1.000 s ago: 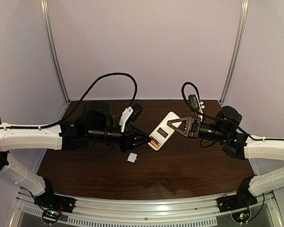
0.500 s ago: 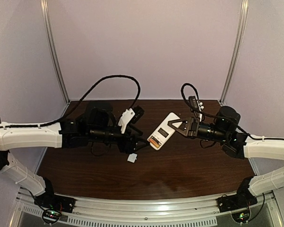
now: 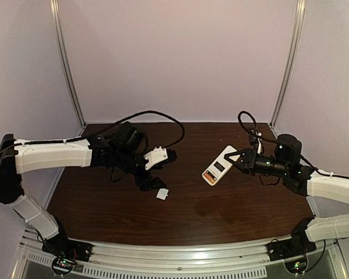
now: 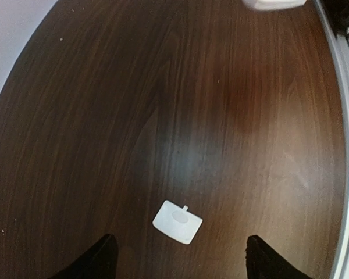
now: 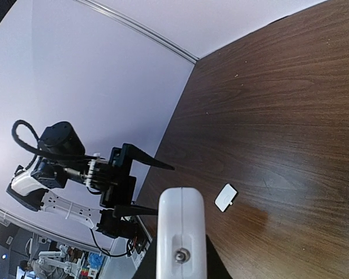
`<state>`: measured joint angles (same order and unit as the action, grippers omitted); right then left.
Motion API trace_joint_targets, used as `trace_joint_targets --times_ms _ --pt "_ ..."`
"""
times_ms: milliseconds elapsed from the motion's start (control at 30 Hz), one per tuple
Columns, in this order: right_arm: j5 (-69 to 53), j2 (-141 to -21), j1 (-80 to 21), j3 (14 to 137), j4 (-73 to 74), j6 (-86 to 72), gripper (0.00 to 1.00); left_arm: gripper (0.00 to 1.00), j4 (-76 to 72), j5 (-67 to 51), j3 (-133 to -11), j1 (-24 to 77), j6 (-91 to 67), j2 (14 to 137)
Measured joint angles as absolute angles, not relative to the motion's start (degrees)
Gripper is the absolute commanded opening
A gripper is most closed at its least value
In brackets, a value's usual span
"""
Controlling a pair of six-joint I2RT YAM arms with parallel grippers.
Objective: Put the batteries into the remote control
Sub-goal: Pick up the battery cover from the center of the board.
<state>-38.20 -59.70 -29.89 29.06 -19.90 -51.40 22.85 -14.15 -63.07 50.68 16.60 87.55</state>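
Black left tool (image 3: 153, 182): released, fingers (image 4: 102, 258) spread wide, pointing slantwise down, well above the desk (image 3: 104, 203).
White cover piece (image 4: 177, 221): flat on the desk, between and just ahead of those fingers; nothing stands in the way.
Change: left tool has drawn back leftward from the centre; the remote has gone right, so the two are now well apart.
Remote control (image 3: 219, 166): held above the desk, tilted, its right end clenched in the right tool (image 3: 237, 162).
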Motion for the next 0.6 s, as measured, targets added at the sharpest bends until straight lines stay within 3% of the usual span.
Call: trace_joint_targets --times_ms 400,600 --pt "-41.8 -59.0 -27.1 26.2 -19.8 -51.5 0.00 0.72 33.9 -15.3 -71.8 45.2 38.4 106.3" --pt "-42.7 -59.0 -26.3 25.6 -21.2 -51.8 0.00 0.77 35.2 -16.4 -74.9 44.1 43.1 111.0"
